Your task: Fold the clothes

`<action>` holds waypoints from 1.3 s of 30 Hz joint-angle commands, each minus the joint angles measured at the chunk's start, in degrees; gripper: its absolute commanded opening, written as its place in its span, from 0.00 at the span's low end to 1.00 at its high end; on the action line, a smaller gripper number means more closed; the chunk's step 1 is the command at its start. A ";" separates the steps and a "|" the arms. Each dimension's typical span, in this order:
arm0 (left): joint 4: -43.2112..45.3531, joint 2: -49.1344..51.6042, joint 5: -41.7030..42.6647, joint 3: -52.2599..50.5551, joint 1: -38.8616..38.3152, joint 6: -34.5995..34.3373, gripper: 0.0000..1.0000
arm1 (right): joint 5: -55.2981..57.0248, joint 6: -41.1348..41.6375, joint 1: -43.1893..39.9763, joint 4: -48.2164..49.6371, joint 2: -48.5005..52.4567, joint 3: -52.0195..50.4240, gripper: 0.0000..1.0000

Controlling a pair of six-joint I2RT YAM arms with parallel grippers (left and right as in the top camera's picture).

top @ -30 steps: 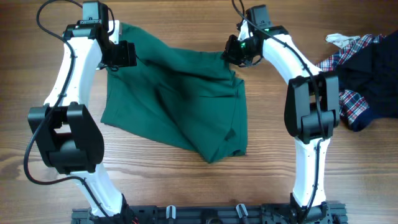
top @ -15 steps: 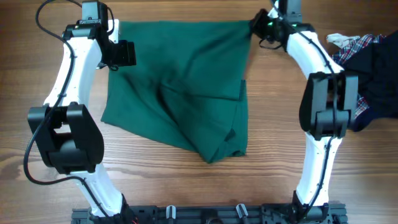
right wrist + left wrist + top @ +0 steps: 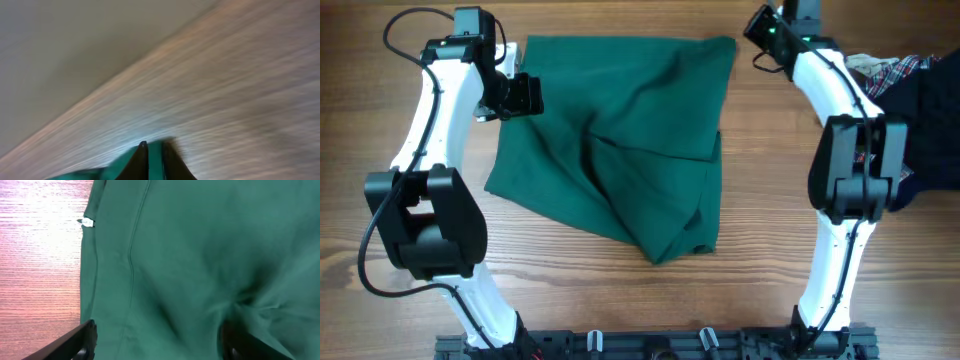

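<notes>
A dark green garment (image 3: 620, 140) lies spread on the wooden table, its top edge pulled nearly straight and its lower part still rumpled and folded over. My left gripper (image 3: 527, 96) hovers open over the garment's left edge. In the left wrist view its fingers (image 3: 157, 345) stand wide apart with green cloth (image 3: 200, 255) below them. My right gripper (image 3: 746, 34) is at the garment's far right corner. In the right wrist view its fingers (image 3: 156, 156) are starting to open, just clear of the green cloth (image 3: 155, 161).
A pile of plaid and navy clothes (image 3: 910, 100) lies at the right edge of the table, beside my right arm. A small white tag (image 3: 88, 223) sits on the garment's left hem. Bare wood (image 3: 420, 250) surrounds the garment.
My right gripper has pulled the garment's far right corner back and to the right, stretching the top edge flat. My left gripper has shifted slightly right.
</notes>
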 commanded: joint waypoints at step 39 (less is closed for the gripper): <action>-8.15 -1.75 5.22 -21.62 0.72 -8.96 0.04 | -19.58 -20.92 40.89 -65.29 -21.68 -10.58 0.04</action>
